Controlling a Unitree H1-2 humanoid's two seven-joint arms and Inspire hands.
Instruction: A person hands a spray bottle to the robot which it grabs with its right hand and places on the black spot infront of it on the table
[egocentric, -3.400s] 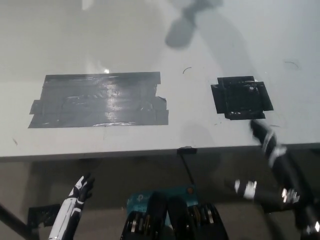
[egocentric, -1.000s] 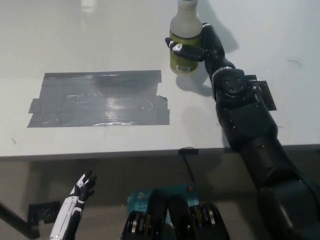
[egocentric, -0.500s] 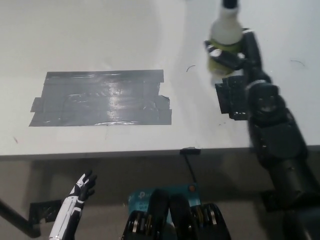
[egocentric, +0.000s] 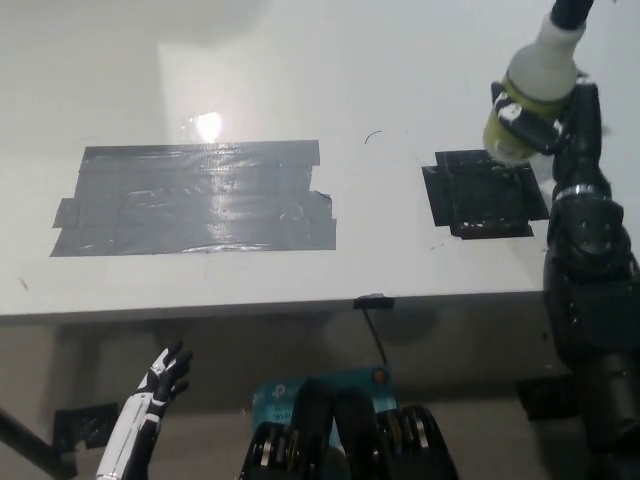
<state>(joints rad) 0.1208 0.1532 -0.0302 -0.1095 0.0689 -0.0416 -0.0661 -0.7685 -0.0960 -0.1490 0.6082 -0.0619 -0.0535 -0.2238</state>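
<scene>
A spray bottle (egocentric: 530, 100) with yellowish liquid, a white upper part and a dark nozzle is held tilted in my black right hand (egocentric: 558, 125), which is shut on it. The bottle hangs over the far right corner of the small black tape spot (egocentric: 483, 197) on the white table (egocentric: 300, 80). I cannot tell whether its base touches the table. My white left hand (egocentric: 160, 385) rests low below the table's front edge at the lower left, with its fingers apart and nothing in it.
A large grey tape patch (egocentric: 195, 198) covers the table's left middle. The table's front edge (egocentric: 300, 305) runs across the picture. A blue device (egocentric: 330, 388) sits below it near the bottom centre.
My right hand has carried the bottle to the right, from left of the black spot to over its far right corner. The black spot is now uncovered. The left hand has stayed put.
</scene>
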